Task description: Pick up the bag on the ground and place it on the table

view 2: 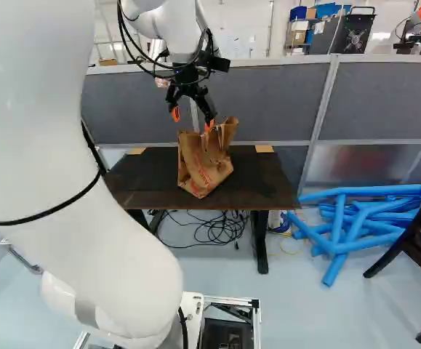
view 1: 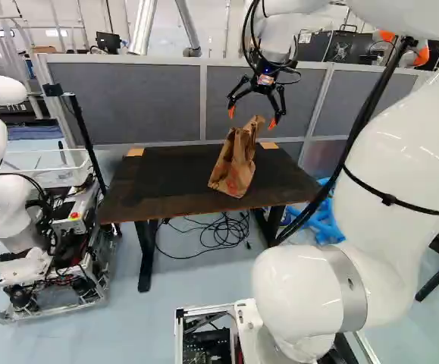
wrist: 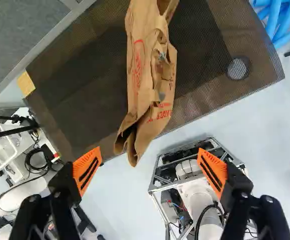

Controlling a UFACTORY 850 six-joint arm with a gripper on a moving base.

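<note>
On the table (view 1: 151, 178), the brown paper bag (view 1: 234, 163) sat kinda lopsided, with the gripper (view 1: 252, 117) above spread wide, probably to avoid snagging it.

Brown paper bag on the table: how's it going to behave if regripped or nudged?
Probably floppy: the brown paper bag is creased and crumpled around its top, so it should give when squeezed. Might tip if nudged high, standing tall and narrow on the table. Weight unclear; slack sides hint at light.

Ahead of the claw (view 1: 252, 117), the wrist view's edge cuts off 1 paper bag (wrist: 152, 60) and 1 table (wrist: 205, 65).
</note>
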